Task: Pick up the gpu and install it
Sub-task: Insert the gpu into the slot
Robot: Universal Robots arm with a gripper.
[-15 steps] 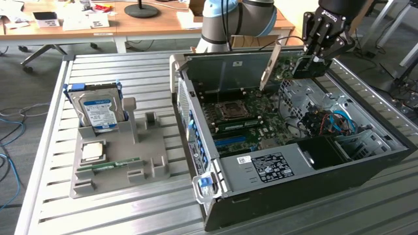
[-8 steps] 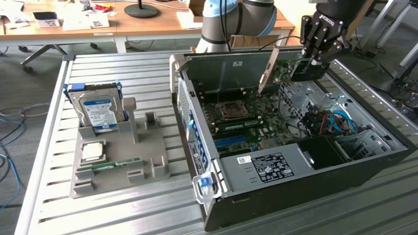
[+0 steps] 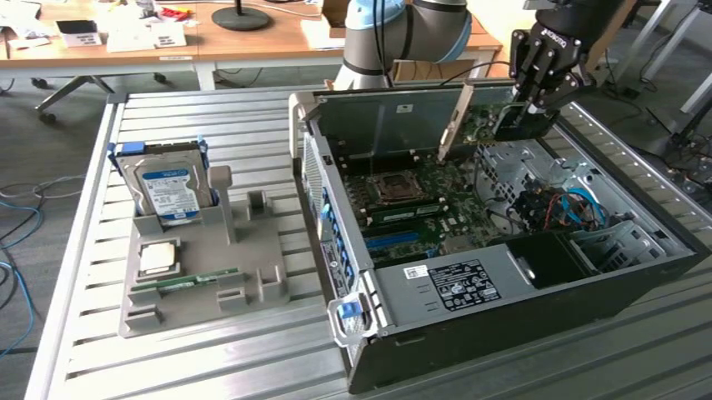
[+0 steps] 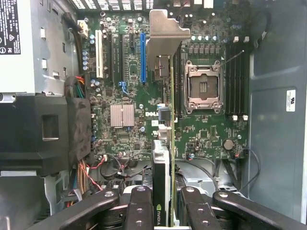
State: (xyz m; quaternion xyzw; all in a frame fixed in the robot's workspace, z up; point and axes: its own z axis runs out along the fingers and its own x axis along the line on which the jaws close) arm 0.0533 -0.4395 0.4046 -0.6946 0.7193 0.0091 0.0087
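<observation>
GPU (image 3: 473, 117) hangs over the far end of the open computer case (image 3: 623, 275), above the motherboard (image 3: 434, 200), pinched in the jaws of the gripper (image 3: 525, 112). From the wrist, the card (image 4: 162, 177) sits edge-on between the gripper (image 4: 163, 213) fingers, clamped, beside the blue slot (image 4: 143, 57).

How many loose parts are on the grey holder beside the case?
3: a hard drive upright at the far end, a square chip flat in the middle, a green memory stick lying just nearer the camera. The posts could hide something small.
</observation>
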